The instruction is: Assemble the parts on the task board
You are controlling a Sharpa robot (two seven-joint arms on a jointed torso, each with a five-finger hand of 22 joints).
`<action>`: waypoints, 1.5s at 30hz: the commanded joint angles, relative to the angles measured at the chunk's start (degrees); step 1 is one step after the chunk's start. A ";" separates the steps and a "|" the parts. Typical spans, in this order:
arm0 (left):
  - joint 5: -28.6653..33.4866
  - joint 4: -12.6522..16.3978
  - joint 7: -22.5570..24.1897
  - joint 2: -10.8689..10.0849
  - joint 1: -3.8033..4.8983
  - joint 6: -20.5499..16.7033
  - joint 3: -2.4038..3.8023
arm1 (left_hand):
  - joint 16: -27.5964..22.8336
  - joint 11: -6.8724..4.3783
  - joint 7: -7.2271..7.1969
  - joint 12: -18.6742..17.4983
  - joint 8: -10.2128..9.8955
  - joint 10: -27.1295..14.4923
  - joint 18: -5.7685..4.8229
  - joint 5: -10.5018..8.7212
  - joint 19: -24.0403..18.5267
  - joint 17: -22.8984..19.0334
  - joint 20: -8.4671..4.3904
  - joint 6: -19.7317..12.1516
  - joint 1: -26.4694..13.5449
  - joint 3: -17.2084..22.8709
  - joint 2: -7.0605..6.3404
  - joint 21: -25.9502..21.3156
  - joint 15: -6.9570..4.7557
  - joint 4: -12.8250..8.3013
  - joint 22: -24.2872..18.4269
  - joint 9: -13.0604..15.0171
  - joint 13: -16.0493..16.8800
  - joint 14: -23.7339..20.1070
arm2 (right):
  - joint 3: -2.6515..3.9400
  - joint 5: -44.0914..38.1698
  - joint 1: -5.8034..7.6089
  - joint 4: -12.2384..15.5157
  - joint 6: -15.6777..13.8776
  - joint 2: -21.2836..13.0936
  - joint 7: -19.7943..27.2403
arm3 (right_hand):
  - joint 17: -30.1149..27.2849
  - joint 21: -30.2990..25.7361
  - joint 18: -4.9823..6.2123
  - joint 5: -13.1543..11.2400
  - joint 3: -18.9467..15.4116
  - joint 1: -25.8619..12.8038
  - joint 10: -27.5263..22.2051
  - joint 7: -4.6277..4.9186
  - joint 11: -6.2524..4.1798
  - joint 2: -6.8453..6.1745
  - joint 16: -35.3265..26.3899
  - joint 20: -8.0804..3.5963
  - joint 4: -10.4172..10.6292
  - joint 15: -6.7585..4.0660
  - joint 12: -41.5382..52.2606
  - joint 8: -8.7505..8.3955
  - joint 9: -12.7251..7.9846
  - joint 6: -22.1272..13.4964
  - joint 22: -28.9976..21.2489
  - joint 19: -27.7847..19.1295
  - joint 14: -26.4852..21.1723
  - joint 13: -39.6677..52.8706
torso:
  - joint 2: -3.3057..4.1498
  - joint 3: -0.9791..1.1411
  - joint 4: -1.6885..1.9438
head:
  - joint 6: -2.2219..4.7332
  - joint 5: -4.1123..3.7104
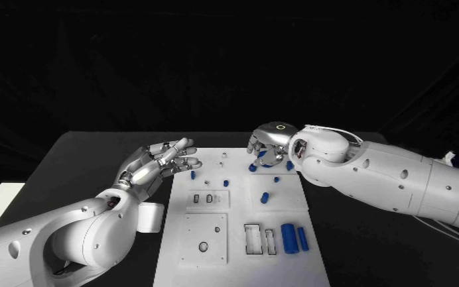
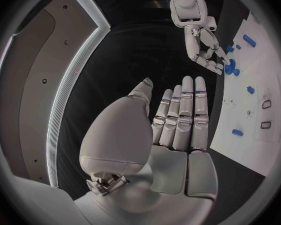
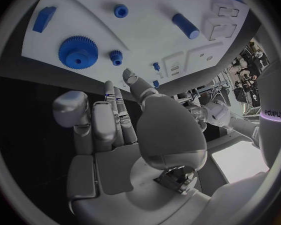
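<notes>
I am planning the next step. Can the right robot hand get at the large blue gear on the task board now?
Probably yes: the right robot hand hovers with its fingers curled just over the large blue gear, with nothing between them.

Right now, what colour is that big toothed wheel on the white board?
Blue. The toothed wheel shows best in the right wrist view, lying on the white board.

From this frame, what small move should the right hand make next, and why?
Probably lower the right hand a little and close its fingers on the large blue gear. The hand is over the far end of the task board with nothing in it, and its wrist view shows the gear just ahead of the fingertips. The left hand hangs open beside the board.
</notes>
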 commanded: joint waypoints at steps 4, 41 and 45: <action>-0.30 0.11 0.02 0.00 0.09 1.21 0.05 | -0.25 0.19 0.29 -0.36 -0.40 0.26 0.19 -0.34 0.07 0.07 0.29 0.20 -0.56 -0.28 0.20 -0.34 0.19 -0.07 -0.09 -0.05 0.01 -0.38 | 0.01 -2.73 -0.09 -0.66 3.66 0.35 -1.08 | 0.24 0.56 -0.62 -0.31 0.22 0.23 -0.48 0.13 0.02 -0.61 0.44 0.12 0.52 0.31 -0.21 -0.20 0.05 -0.16 0.36 -0.40 2.16 -0.07 | 0.39 -0.06 0.16 | 0.00 -0.06; -0.30 0.30 -0.48 -0.26 0.13 0.92 0.06 | -0.70 0.23 0.34 -0.61 -0.66 0.18 0.24 -0.22 0.06 0.27 0.37 0.25 0.19 0.01 0.62 -0.62 0.22 -0.68 -0.35 -0.03 0.02 -0.43 | -0.05 -0.92 -1.13 -3.10 6.76 2.20 1.39 | 1.59 4.13 -0.74 -2.65 5.79 2.05 0.42 0.08 -0.12 1.29 2.60 0.33 2.57 0.22 -0.10 0.04 0.28 1.09 3.71 -1.58 1.82 -0.09 | 1.32 -0.21 0.44 | -0.10 0.11; -0.30 0.27 -0.50 -0.23 0.13 0.93 0.06 | -0.70 0.23 0.34 -0.61 -0.66 0.18 0.24 -0.22 0.06 0.27 0.37 0.25 0.19 0.01 0.62 -0.62 0.22 -0.68 -0.35 -0.03 0.02 -0.43 | -0.05 -0.75 -1.16 -3.29 6.72 2.31 1.54 | 1.76 4.47 -0.77 -2.86 6.52 2.16 0.96 -0.03 -0.25 1.48 2.83 0.25 2.90 0.13 -0.03 0.18 0.40 1.69 4.04 -1.62 1.82 -0.05 | 1.38 -0.20 0.49 | -0.10 0.11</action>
